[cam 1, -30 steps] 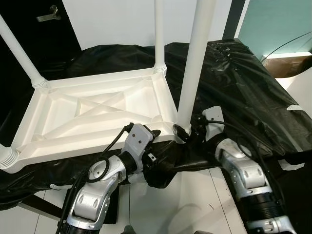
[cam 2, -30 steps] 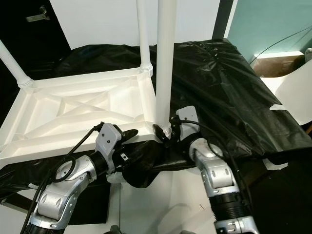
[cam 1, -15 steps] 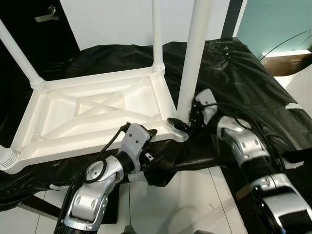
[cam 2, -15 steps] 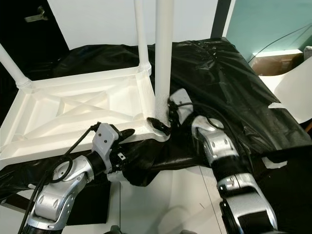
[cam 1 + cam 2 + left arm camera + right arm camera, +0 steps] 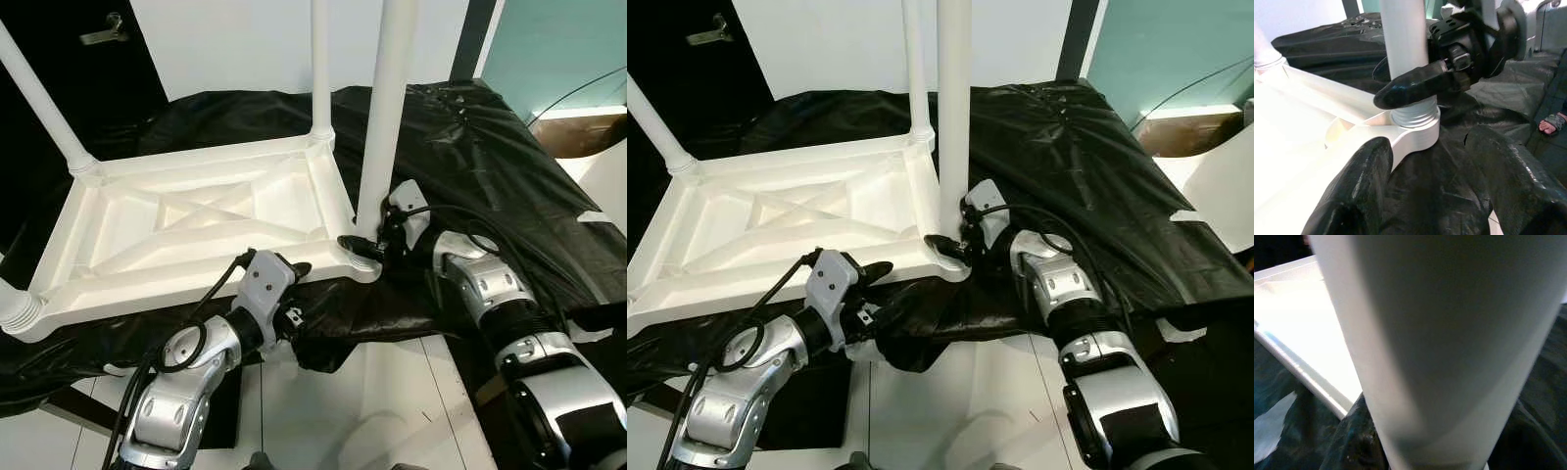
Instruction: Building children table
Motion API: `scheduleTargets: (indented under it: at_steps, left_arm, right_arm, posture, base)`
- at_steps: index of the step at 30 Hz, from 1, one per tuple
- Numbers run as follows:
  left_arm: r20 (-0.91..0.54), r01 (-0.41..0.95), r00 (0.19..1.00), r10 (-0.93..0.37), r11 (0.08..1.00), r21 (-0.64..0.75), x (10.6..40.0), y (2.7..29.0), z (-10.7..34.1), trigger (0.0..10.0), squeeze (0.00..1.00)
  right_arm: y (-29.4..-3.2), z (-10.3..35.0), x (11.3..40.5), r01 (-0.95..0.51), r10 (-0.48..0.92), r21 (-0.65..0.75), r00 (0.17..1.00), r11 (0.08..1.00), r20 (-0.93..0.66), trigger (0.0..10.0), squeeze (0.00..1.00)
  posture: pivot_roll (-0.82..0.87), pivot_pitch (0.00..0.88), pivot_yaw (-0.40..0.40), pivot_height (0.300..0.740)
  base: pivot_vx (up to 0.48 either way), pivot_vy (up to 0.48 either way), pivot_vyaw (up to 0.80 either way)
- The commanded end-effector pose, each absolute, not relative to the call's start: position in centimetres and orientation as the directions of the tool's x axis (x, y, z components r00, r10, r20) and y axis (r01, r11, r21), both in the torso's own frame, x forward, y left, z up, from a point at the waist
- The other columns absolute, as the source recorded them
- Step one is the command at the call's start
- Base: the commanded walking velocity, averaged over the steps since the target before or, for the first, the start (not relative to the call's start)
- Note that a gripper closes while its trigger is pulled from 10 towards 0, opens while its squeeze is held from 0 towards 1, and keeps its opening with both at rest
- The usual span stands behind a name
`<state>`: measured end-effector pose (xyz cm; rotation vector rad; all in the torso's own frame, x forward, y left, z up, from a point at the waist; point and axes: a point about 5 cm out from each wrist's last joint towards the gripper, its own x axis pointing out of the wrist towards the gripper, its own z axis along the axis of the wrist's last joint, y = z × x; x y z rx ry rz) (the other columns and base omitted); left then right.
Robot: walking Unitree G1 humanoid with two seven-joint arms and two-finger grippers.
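White plastic table [image 5: 196, 230] lies upside-down, legs [image 5: 387, 108] upright.

right hand [image 5: 364, 245] raised and reached further in along near leg [image 5: 384, 117], left hand [image 5: 294, 275] drawn slightly back

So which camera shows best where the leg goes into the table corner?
The left wrist view: the leg's threaded base sits in the corner socket, right gripper around it. Eye views show it smaller; the right wrist view shows blurred leg.
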<state>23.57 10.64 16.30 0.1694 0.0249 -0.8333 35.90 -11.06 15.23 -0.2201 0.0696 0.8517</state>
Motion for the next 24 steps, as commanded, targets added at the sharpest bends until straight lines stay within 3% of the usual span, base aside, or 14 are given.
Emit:
scheduleTargets:
  at_steps: [1, 7, 10, 16, 18, 24]
  left_arm:
    - [-0.072, 0.688, 0.724, -0.686, 0.709, 0.158, 23.9, 11.1, 16.7, 10.0, 0.0]
    - [-0.078, 0.685, 0.727, -0.682, 0.713, 0.152, 23.7, 11.2, 16.6, 10.0, 0.0]
    - [-0.072, 0.688, 0.724, -0.686, 0.711, 0.147, 23.9, 11.0, 16.5, 10.0, 0.0]
    - [-0.07, 0.69, 0.721, -0.689, 0.708, 0.151, 24.4, 11.1, 16.7, 10.0, 0.0]
    - [-0.066, 0.701, 0.71, -0.701, 0.696, 0.157, 24.7, 10.9, 16.9, 10.0, 0.0]
    - [-0.074, 0.714, 0.697, -0.713, 0.682, 0.158, 24.8, 10.7, 16.8, 10.0, 0.0]
  right_arm:
    - [-10.9, 14.2, 35.9, -0.712, 0.685, -0.158, 0.702, 0.685, -0.194, 10.0, 0.0]
    - [-10.4, 13.2, 35.5, -0.607, 0.584, -0.104, 0.79, 0.788, -0.189, 10.0, 0.0]
    - [-10.0, 12.3, 34.7, -0.464, 0.443, -0.073, 0.874, 0.883, -0.2, 10.0, 0.0]
    - [-9.4, 11.9, 34.5, -0.286, 0.275, -0.036, 0.942, 0.957, -0.19, 10.0, 0.0]
    - [-8.1, 12.1, 34.0, -0.132, 0.136, 0.031, 0.976, 0.991, -0.168, 10.0, 0.0]
    - [-6.4, 12.8, 33.2, -0.176, 0.186, 0.08, 0.973, 0.981, -0.135, 10.0, 0.0]
  posture:
    - [0.07, 0.013, 0.008, 0.74]
    - [0.06, 0.027, 0.01, 0.74]
    - [0.04, 0.024, 0.017, 0.74]
    - [0.01, 0.031, 0.028, 0.74]
    - [0.01, 0.033, 0.035, 0.74]
    - [0.0, 0.03, 0.044, 0.74]
  base:
    - [0.0, 0.0, 0.0]
    - [0.0, 0.0, 0.0]
    - [0.0, 0.0, 0.0]
    - [0.0, 0.0, 0.0]
    - [0.0, 0.0, 0.0]
    - [0.0, 0.0, 0.0]
